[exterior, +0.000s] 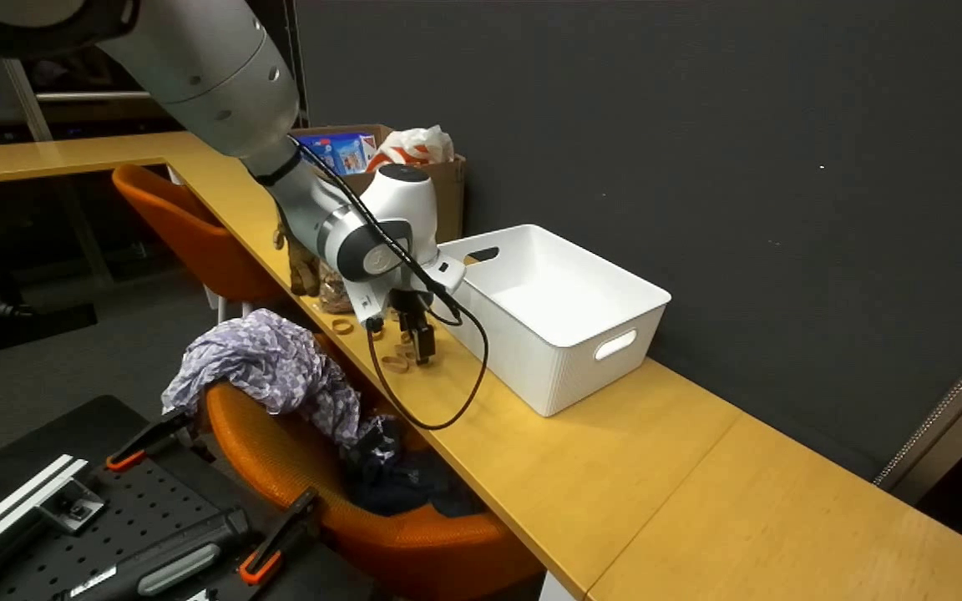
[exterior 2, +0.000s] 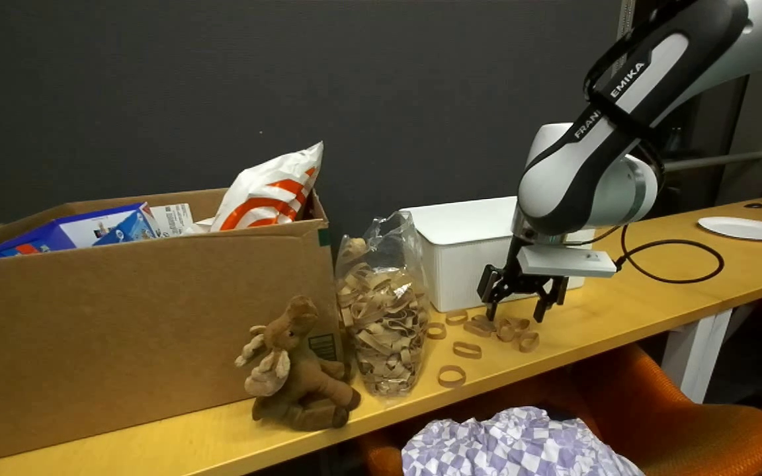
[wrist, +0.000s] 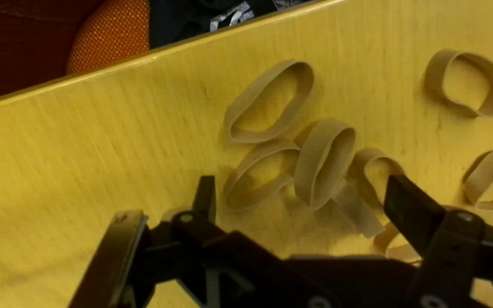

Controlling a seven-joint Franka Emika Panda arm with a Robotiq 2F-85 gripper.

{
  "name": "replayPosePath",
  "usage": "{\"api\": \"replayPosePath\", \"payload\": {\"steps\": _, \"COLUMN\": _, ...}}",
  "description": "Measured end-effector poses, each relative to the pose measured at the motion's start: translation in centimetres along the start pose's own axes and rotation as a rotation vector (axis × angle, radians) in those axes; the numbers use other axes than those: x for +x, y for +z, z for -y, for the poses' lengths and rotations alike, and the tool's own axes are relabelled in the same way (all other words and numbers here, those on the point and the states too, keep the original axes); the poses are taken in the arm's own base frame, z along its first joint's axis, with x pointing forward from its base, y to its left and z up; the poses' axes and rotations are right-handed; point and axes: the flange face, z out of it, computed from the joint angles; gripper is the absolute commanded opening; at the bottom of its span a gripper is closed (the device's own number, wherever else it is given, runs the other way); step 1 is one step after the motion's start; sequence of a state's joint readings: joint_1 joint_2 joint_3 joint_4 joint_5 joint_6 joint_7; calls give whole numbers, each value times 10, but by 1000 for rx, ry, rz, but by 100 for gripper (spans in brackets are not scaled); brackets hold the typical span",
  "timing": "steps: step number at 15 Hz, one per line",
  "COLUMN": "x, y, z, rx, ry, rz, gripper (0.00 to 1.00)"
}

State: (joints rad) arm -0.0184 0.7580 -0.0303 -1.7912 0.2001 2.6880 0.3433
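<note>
My gripper (exterior 2: pixel 515 313) is open and empty, its fingers pointing down just above the table (exterior 2: pixel 645 297). In the wrist view its fingertips (wrist: pixel 301 186) stand wide apart on either side of a cluster of tan rubber bands. A wide band (wrist: pixel 310 164) stands on its edge between the fingers, with an oval band (wrist: pixel 240 199) beside it. Another oval band (wrist: pixel 246 100) lies farther toward the table edge. The right finger partly covers a band (wrist: pixel 360 171). The bands also show in an exterior view (exterior 2: pixel 520 324). A white bin (exterior: pixel 523 355) stands beside the gripper in both exterior views.
A clear bag of bands (exterior 2: pixel 384 324), a plush moose (exterior 2: pixel 308 383) and a cardboard box (exterior 2: pixel 156 337) stand along the table. A white plate (exterior 2: pixel 748 229) lies farther off. An orange chair (exterior: pixel 264 442) with cloth (exterior: pixel 251 359) stands at the table edge. A cable (exterior: pixel 485 359) loops from the wrist.
</note>
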Motion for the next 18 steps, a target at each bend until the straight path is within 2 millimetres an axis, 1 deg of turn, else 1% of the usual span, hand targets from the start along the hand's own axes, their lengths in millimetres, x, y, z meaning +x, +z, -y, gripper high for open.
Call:
{"api": "replayPosePath", "payload": {"steps": 6, "x": 2, "y": 17, "z": 15, "rx": 15, "ry": -47, "rz": 5, "gripper": 100}}
{"api": "replayPosePath", "payload": {"steps": 7, "x": 2, "y": 21, "z": 16, "rx": 17, "ry": -53, "rz": 6, "gripper": 75}}
{"api": "replayPosePath", "payload": {"steps": 8, "x": 3, "y": 24, "z": 18, "rx": 18, "ry": -58, "rz": 6, "gripper": 74}}
{"api": "replayPosePath", "payload": {"steps": 13, "x": 8, "y": 23, "z": 15, "rx": 18, "ry": -69, "rz": 6, "gripper": 36}}
{"api": "replayPosePath", "payload": {"steps": 16, "x": 10, "y": 22, "z": 19, "rx": 23, "ry": -76, "rz": 1, "gripper": 12}}
{"api": "replayPosePath", "payload": {"steps": 18, "x": 9, "y": 20, "z": 24, "rx": 29, "ry": -80, "rz": -1, "gripper": 0}}
